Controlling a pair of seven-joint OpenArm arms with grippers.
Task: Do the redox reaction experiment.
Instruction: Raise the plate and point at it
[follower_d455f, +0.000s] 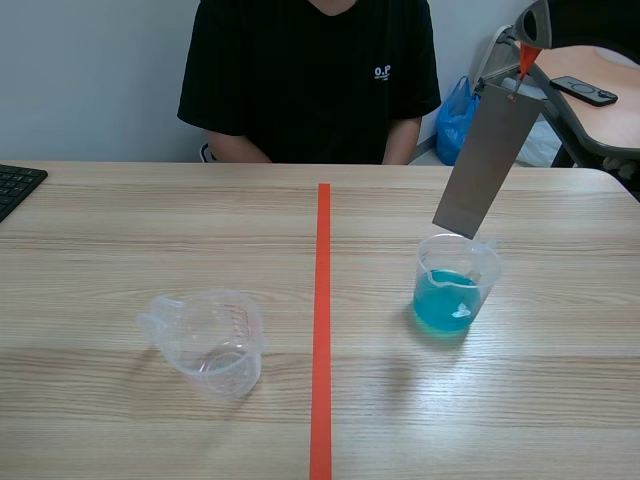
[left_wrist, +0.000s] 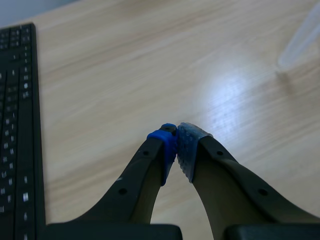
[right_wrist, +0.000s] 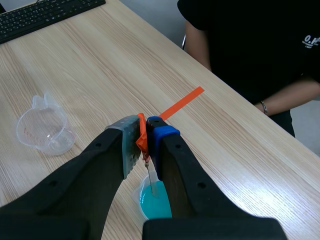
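A grey metal plate hangs tilted from an orange tab. My right gripper is shut on that tab, high at the far right. The plate's lower edge is level with the rim of a clear beaker of blue liquid. From the right wrist, the tab sits pinched in my right gripper, with the plate edge-on over the blue beaker. An empty clear beaker stands at the left. My left gripper is shut on nothing above bare table.
A black keyboard lies beside my left gripper, at the table's far left edge. A person in a black shirt sits across the table. An orange-red tape line runs down the middle. The empty beaker shows beyond my right gripper.
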